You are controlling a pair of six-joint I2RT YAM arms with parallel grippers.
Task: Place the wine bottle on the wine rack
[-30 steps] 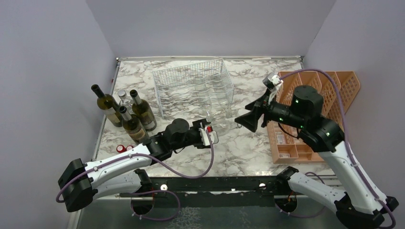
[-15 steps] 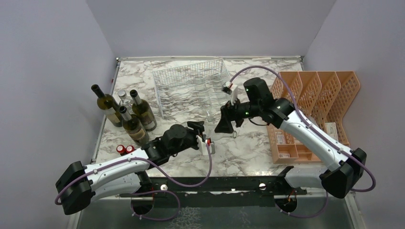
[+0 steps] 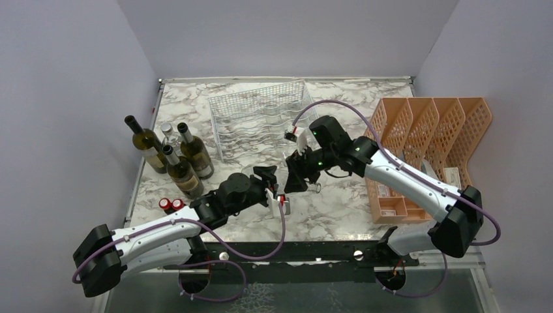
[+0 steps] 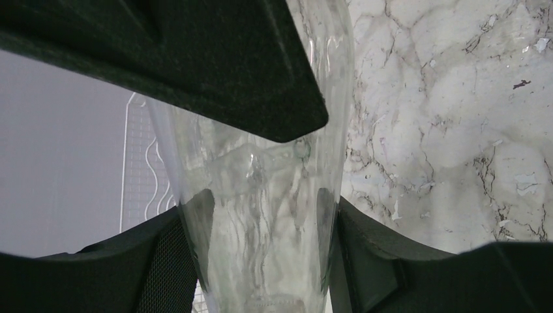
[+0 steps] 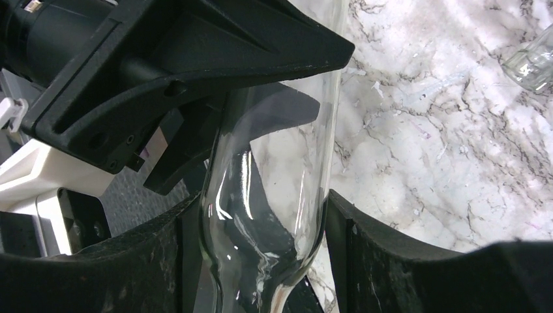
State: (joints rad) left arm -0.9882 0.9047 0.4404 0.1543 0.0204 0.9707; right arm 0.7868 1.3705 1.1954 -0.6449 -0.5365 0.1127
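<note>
Clear wine bottle (image 4: 261,254) clamped between the left gripper (image 4: 264,205) fingers — a black wedge (image 4: 195,59) overlaps it above; white wine rack (image 4: 139,176) left, marble table (image 4: 443,130) right.

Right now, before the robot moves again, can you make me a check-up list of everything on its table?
Surface: marble table, no spills seen.
Job's things: clear wine bottle between both grippers, in front of the white wine rack; another clear bottle in the rack.
Clutter: four standing bottles on the left, red caps near them, orange divider tray on the right.
Grippers: left gripper shut on the wine bottle; right gripper has a finger on each side of the same bottle, grip unclear.
Cables: purple cables loop from both arms; none seen snagged.
Surroundings: plain lilac walls on three sides; nothing else seen.
</note>
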